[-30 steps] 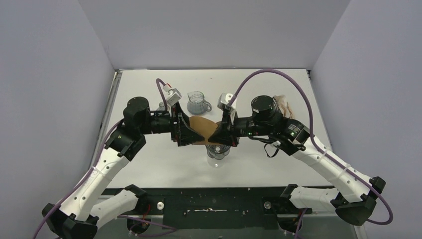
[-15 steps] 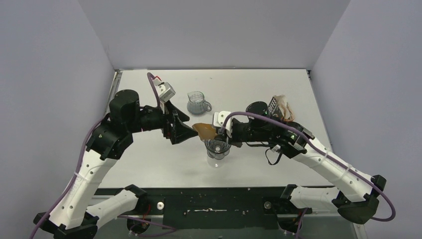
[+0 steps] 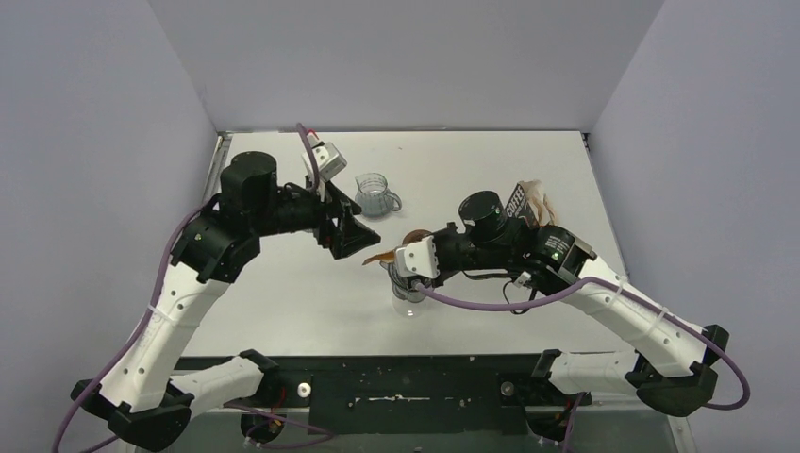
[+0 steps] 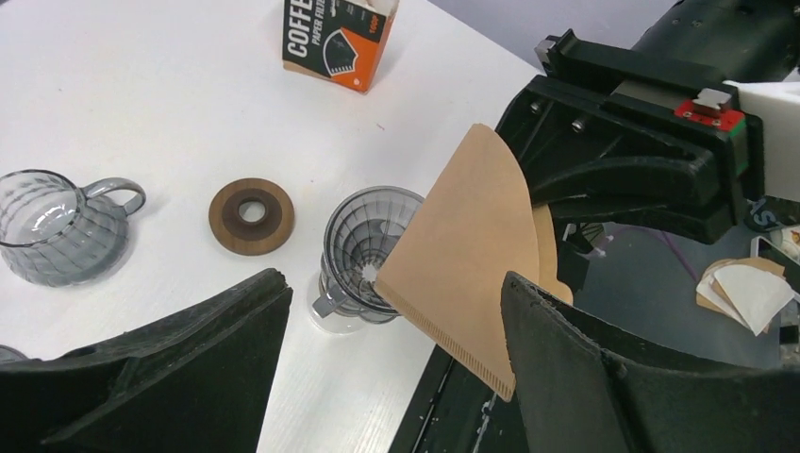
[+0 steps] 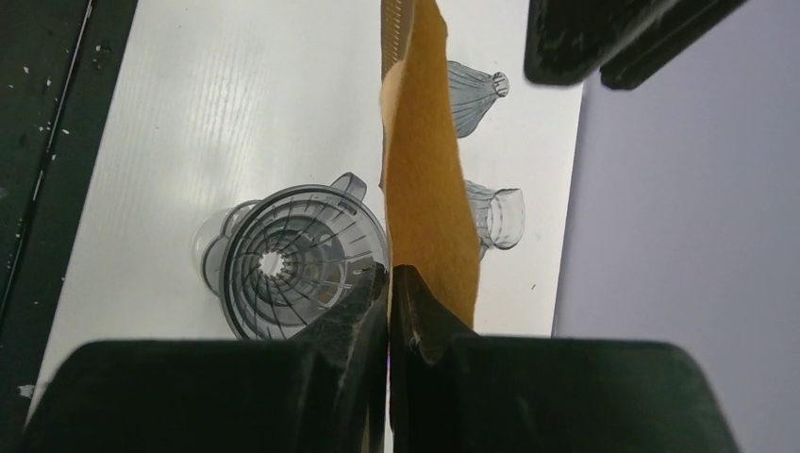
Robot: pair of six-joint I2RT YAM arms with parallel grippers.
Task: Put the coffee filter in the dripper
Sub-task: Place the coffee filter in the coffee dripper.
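Observation:
The smoky grey dripper [image 3: 410,288] stands on the table, also in the left wrist view [image 4: 363,250] and the right wrist view [image 5: 283,260]. My right gripper [image 3: 394,256] [image 5: 389,276] is shut on a tan-brown paper cone [image 5: 425,189] [image 4: 467,255], held edge-on just above and beside the dripper's rim. My left gripper [image 3: 363,234] [image 4: 391,283] is open and empty, a little left of the cone. A white coffee filter [image 4: 750,293] lies in a small pile at the far right, away from both grippers.
A brown ring collar [image 4: 251,215] lies on the table beside the dripper. A clear glass jug [image 3: 375,195] stands behind. An orange filter box [image 4: 335,38] is at the back right. One small clear glass piece sits left of the jug.
My left gripper let go of the tan cone and drew back to the left. My right gripper turned and carried the cone down beside the dripper's rim.

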